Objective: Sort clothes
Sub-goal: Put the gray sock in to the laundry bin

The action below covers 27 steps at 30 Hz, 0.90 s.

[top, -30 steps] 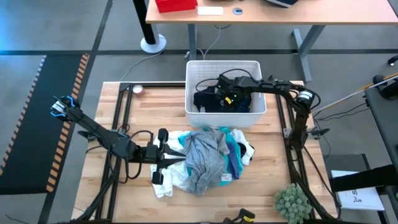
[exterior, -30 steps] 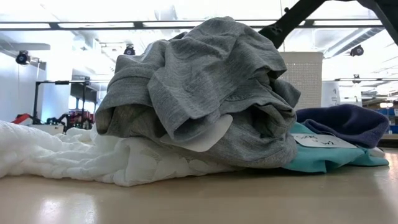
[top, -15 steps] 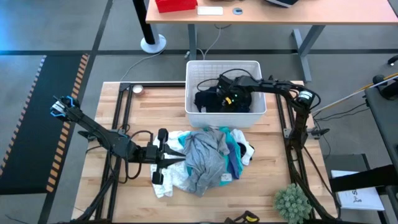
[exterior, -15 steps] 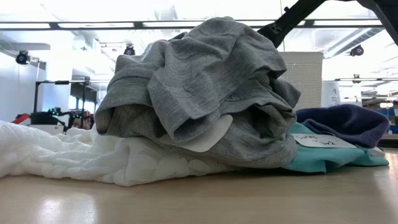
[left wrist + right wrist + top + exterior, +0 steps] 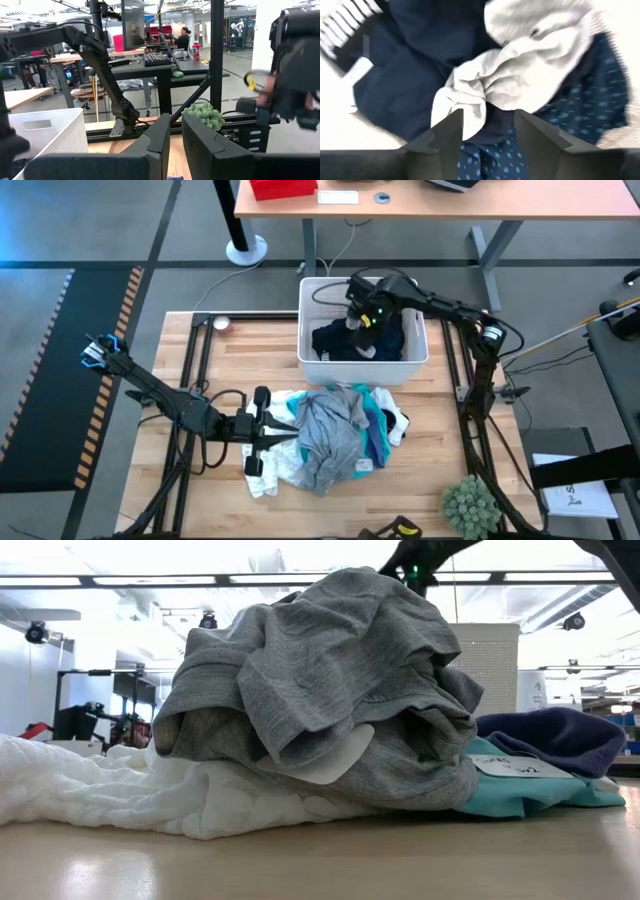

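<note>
The right gripper [image 5: 365, 305] hung over the white bin [image 5: 410, 358], its jaws apart and empty above dark clothes [image 5: 420, 75]. The left gripper [image 5: 268, 430], nearly closed and empty, hovered high above the nine o'clock edge of the mixed pile [image 5: 335, 435]. The garments looked soft and light, best pinched at a raised fold.

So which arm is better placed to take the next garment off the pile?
Left, probably. The left gripper hovers high above the clothes pile, left of the grey garment. The right gripper hangs open over the bin, away from the pile.
</note>
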{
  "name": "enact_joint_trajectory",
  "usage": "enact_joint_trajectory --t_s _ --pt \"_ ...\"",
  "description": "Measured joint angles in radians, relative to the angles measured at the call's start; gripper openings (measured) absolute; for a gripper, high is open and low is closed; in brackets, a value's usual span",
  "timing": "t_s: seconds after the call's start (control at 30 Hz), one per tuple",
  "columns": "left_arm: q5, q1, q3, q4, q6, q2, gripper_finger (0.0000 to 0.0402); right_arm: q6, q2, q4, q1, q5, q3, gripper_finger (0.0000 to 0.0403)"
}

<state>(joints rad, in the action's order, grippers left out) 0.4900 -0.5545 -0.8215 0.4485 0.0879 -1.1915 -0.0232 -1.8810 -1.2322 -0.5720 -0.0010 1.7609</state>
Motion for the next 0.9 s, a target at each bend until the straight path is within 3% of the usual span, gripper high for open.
enact_joint_trajectory --t_s 0.27,0.43,0.57,0.8,0.9 --pt "0.0 0.0 0.0 0.0 0.0 0.0 0.0036 0.066 0.007 -0.129 0.004 0.0 0.25 0.0211" --pt "0.0 0.0 0.0 0.0 0.0 0.0 0.0036 0.159 0.013 -0.241 0.02 0.001 0.375 0.0206" --pt "0.0 0.0 0.0 -0.001 0.0 0.0 0.0036 0.202 0.037 -0.302 0.039 0.002 0.434 0.016" --pt "0.001 0.0 0.0 0.0 0.0 0.0 0.0036 0.233 0.145 -0.305 0.056 0.004 0.438 0.0019" --pt "0.001 0.0 0.0 0.0 0.0 0.0 0.0036 0.219 0.19 -0.312 0.055 0.004 0.437 0.0013"
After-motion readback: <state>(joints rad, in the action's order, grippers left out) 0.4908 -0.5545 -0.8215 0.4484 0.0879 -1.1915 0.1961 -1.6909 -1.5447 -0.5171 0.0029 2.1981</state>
